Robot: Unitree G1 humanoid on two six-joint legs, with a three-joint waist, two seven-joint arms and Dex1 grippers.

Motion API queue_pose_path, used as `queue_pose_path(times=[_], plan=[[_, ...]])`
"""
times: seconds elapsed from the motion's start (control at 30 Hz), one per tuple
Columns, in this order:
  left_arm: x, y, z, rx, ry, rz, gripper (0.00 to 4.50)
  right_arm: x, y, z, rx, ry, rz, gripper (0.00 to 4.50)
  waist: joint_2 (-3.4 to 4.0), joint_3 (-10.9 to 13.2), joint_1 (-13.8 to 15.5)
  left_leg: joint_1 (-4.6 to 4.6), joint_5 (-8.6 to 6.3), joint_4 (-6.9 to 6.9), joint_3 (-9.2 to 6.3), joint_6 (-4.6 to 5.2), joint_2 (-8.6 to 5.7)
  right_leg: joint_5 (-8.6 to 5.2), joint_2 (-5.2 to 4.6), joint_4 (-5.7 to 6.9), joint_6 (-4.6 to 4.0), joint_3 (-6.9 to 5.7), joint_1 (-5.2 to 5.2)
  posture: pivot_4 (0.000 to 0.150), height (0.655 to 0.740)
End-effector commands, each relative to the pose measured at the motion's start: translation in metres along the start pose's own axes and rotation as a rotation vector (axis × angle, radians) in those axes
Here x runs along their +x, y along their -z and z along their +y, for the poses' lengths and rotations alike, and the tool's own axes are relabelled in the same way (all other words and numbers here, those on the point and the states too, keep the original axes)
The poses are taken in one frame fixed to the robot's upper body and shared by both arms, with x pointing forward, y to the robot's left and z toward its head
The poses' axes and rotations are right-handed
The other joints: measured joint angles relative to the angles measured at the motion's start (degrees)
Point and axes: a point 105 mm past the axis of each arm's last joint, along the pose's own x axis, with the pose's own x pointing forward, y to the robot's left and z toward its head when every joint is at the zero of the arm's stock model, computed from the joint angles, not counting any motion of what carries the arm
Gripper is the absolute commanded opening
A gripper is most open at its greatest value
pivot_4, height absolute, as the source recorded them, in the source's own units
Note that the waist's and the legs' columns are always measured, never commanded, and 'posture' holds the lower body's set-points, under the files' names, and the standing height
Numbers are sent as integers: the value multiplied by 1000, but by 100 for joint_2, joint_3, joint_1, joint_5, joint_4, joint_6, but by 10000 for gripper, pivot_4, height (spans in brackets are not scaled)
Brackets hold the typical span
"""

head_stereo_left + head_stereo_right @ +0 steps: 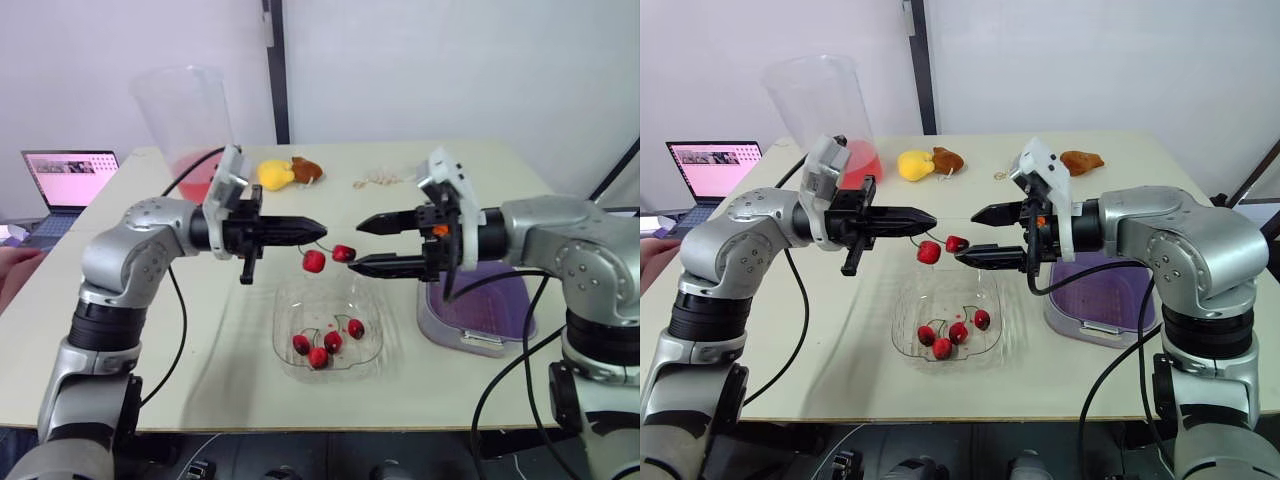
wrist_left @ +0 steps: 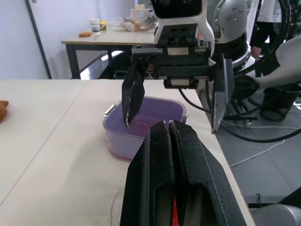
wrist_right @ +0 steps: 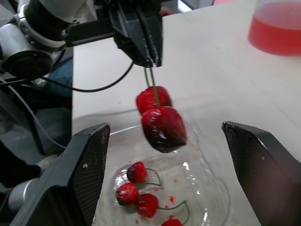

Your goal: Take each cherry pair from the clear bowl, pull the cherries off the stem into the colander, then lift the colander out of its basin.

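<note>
Currently: left fingers (image 1: 298,228) clamped on cherry pair (image 1: 314,261) stem; right fingers (image 1: 388,265) apart at 3 o'clock of it; clear bowl (image 1: 290,312) at 6 o'clock, four cherries (image 1: 318,357) inside.

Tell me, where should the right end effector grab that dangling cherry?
Probably best to grab the cherry nearest it around its round middle, coming in level from the robot's right. The left end effector pinches the stem, so the cherry hangs free, and the open right end effector faces it.
</note>
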Motion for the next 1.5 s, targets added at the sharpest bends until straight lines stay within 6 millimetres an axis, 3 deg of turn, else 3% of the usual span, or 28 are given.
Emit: queue_pose_path(times=[0.03, 0.17, 0.27, 0.33, 0.8, 0.9, 0.97, 1.17, 1.5], plan=[[2, -10, -3, 46, 27, -13, 0, 5, -3, 3, -10, -30, -32, 40426, 0, 0, -1, 0, 0, 0, 0, 0, 0, 0, 0, 0, 0, 0, 0, 1500, 7400], [1, -10, -2, 46, 24, -13, 0, 9, 0, 7, 23, -75, -43, 40426, 0, 0, 1, 0, 0, 2, 0, 0, 0, 0, 0, 1, 0, 0, 0, 1500, 7400], [0, -10, -4, 37, 36, -17, 0, 12, 0, 5, 42, -68, -63, 32094, 0, 0, -2, 0, 0, 3, 0, 0, 0, 0, 0, 1, 0, 0, 0, 1500, 7400], [1, -10, -6, 34, 41, -21, 0, 15, 2, 7, 47, -74, -61, 22354, 0, 0, 0, 0, 0, 3, 0, 0, 0, 0, 1, 1, 0, 0, 0, 1500, 7400], [5, -13, -7, 32, 42, -27, 0, 19, 6, 4, 28, -40, -54, 22354, 0, 0, -1, 0, 0, 3, -1, 0, 0, 0, 1, 1, 0, 0, 0, 1500, 7400], [6, -13, -7, 29, 41, -26, 0, 19, 5, 4, 22, -38, -66, 14565, 0, 0, -1, 0, 0, 3, 0, 0, -1, 0, 1, 1, 0, 0, 0, 1500, 7400], [6, -13, -7, 28, 40, -25, 0, 19, 4, 4, 18, -36, -68, 6613, 0, 0, 0, 0, 0, 3, -1, 0, 0, 0, 1, 1, 0, 0, 0, 1500, 7400], [7, -14, -6, 32, 32, -27, 0, 17, 8, 4, 25, -37, -60, 6613, 0, 0, 1, 0, 0, 3, 0, 0, 0, 0, 1, 1, 0, 0, 0, 1500, 7400], [6, -18, -3, 39, 17, -37, 0, 0, 38, -11, 89, 45, -25, 6613, 0, 0, 9, 0, 0, 4, -1, 0, -1, 0, 1, 1, 0, 0, 1, 1500, 7400]])
